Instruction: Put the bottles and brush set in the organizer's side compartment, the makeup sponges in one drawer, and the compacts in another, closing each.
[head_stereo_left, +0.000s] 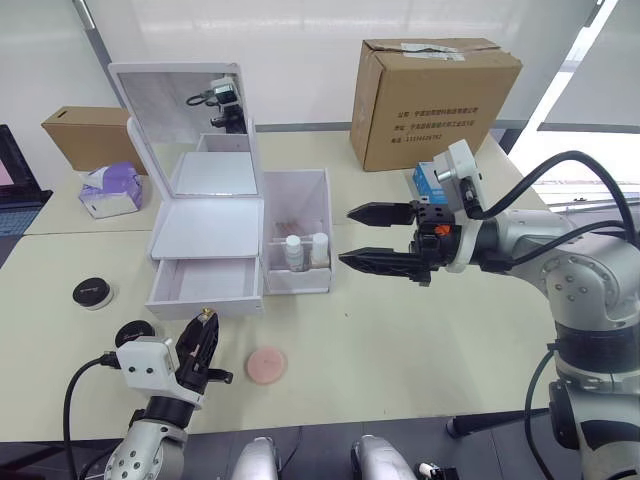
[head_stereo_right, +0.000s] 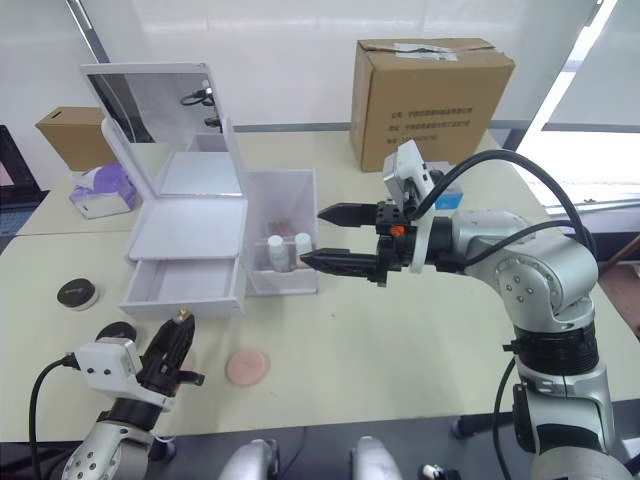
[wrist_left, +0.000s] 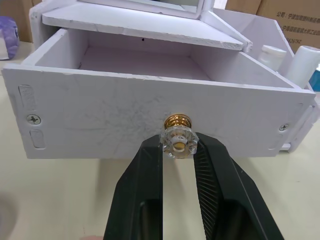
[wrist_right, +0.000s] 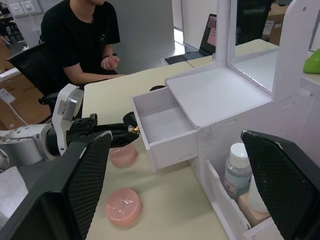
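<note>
On the tabletop (head_stereo_left: 420, 350), the organizer (head_stereo_left: 210, 235) stands with its mirror lid up and its upper drawer (head_stereo_left: 205, 282) pulled out. The left claw (wrist_left: 177, 150) is clamped on that drawer's gold knob (wrist_left: 177, 140). The right claw (head_stereo_left: 375, 238) hovers wide apart at 3 o'clock of the side bin (head_stereo_left: 297, 230), where both bottles (head_stereo_left: 305, 251) stand. One sponge (head_stereo_left: 267, 364) lies at 6 o'clock of the organizer; a compact (head_stereo_left: 92, 292) sits at 9 o'clock.
</note>
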